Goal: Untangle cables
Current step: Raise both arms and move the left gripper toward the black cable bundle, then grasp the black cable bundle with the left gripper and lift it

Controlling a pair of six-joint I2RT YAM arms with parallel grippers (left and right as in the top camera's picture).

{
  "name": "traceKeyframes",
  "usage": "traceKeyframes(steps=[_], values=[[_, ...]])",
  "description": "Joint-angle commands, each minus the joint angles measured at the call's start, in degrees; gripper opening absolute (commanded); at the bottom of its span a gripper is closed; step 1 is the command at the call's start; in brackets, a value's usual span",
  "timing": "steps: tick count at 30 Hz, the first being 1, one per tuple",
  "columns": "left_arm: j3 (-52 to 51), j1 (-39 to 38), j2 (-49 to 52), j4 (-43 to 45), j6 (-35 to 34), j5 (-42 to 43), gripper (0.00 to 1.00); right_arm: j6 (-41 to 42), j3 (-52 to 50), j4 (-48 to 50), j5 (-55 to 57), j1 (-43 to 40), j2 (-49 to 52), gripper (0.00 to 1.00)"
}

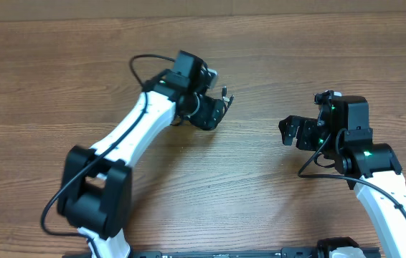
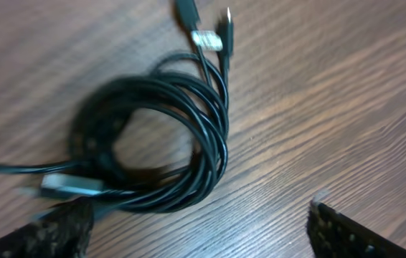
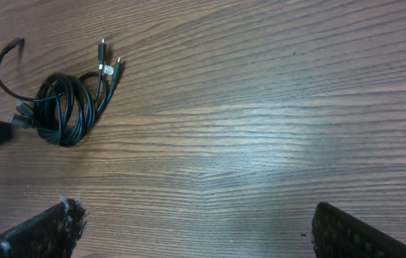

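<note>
Left gripper (image 2: pixel 199 209): jaws wide apart, gripping nothing, low over the bundle's near side.
Cables (image 2: pixel 216 140): one coiled knot near the middle of the table (image 1: pixel 59 64), plug ends poking out toward the far edge.
Right gripper (image 3: pixel 196 209): spread fully, empty, well apart from the bundle, toward the right edge.
Done: no strand visibly separated.
Left: seemingly everything, from loosening the loops to laying the strands apart.

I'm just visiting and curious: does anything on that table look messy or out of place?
Only the cables: they lie in a tangled coil on the wooden table, strands looped over one another and plug ends sticking out loose. Nothing looks spilled or broken.
</note>
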Motion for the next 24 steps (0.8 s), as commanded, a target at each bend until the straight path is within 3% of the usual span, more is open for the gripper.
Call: traceKeyframes(steps=[1, 8, 16, 19, 21, 22, 24], values=[[0.61, -1.70, 3.06, 1.31, 1.55, -0.52, 0.89, 0.17, 1.73, 0.33, -0.33, 0.42, -0.35, 1.00], [0.61, -4.02, 7.34, 4.52, 2.67, -1.05, 0.75, 0.17, 1.73, 0.33, -0.33, 0.42, -0.35, 1.00], [0.61, -5.01, 11.30, 4.92, 2.78, -4.00, 0.67, 0.17, 1.73, 0.33, -0.33, 0.42, -0.35, 1.00], [0.63, -5.01, 11.41, 5.05, 2.80, -4.20, 0.48, 0.17, 1.73, 0.31, -0.33, 0.42, -0.35, 1.00], [1.09, -5.01, 11.34, 4.92, 2.78, -4.15, 0.26, 0.17, 1.73, 0.31, -0.33, 0.42, -0.35, 1.00], [2.10, -4.96, 11.08, 4.31, 2.73, -3.93, 0.06, 0.17, 1.73, 0.33, -0.33, 0.42, -0.35, 1.00], [3.72, -4.96, 10.56, 2.97, 2.51, -2.95, 0.04, 0.17, 1.73, 0.31, -0.33, 0.42, -0.35, 1.00]])
